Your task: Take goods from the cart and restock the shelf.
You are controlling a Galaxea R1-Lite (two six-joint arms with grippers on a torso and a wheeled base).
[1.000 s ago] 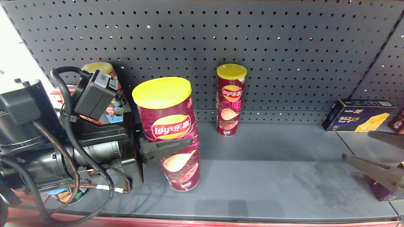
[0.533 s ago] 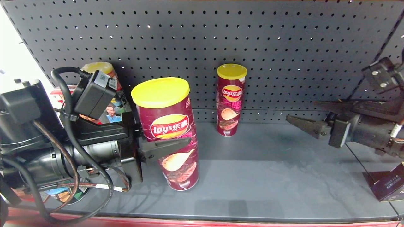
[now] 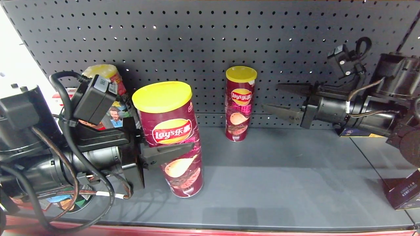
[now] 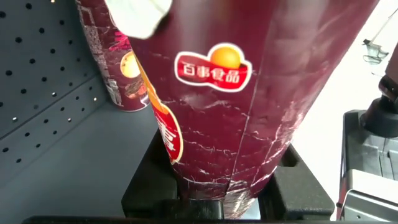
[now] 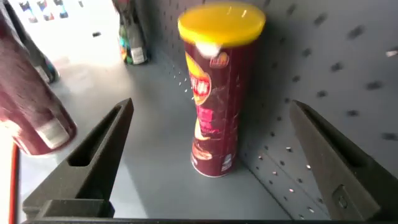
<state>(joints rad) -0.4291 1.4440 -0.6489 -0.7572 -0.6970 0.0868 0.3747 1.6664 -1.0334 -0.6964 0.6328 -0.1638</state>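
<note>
A maroon chips can with a yellow lid [image 3: 167, 137] stands slightly tilted on the grey shelf [image 3: 279, 183], near its front left. My left gripper [image 3: 175, 146] is shut on its middle; one finger [image 3: 167, 152] crosses the front and the other is hidden behind the can. In the left wrist view the held can [image 4: 249, 93] sits between the jaws of the left gripper [image 4: 224, 190]. A second, identical can [image 3: 240, 105] stands upright against the pegboard. My right gripper [image 3: 272, 96] hovers open just to its right, level with its middle. In the right wrist view this can [image 5: 217, 93] stands beyond the open right gripper [image 5: 211, 107].
A blue box [image 3: 357, 132] lies behind the right arm. A dark box [image 3: 402, 193] sits at the shelf's front right. Other goods [image 3: 105, 73] stand behind the left arm. The pegboard wall [image 3: 210, 39] closes the back. The shelf's middle front is bare.
The right arm came in from the right edge, rising and moving left until its open gripper is beside the back can. The left gripper and its can shifted slightly left.
</note>
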